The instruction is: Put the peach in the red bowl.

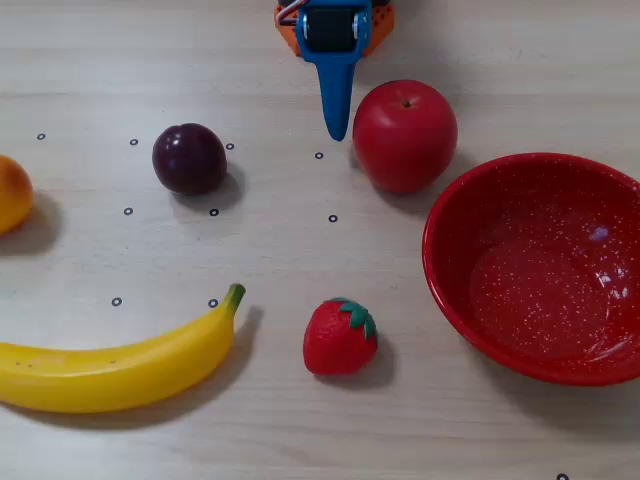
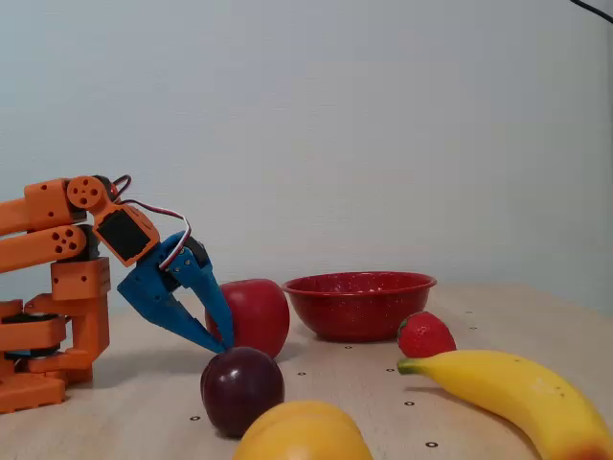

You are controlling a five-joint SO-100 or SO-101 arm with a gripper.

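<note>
Gripper [image 2: 218, 342] is empty, fingers pressed nearly together, tip low over the table just beside the red apple [image 1: 404, 135] and well apart from the peach [image 1: 12, 193], which sits at the far left edge of the overhead view, past the plum [image 1: 189, 158]. Next move, as I read it: lift, spread the fingers wide, swing across behind the plum and come down straddling the peach's widest part — smooth and round, so an off-centre pinch likely squirts it out. Red bowl [image 1: 450, 290] sits on the opposite side, so carry high over the plum, apple and strawberry [image 1: 339, 337].
</note>
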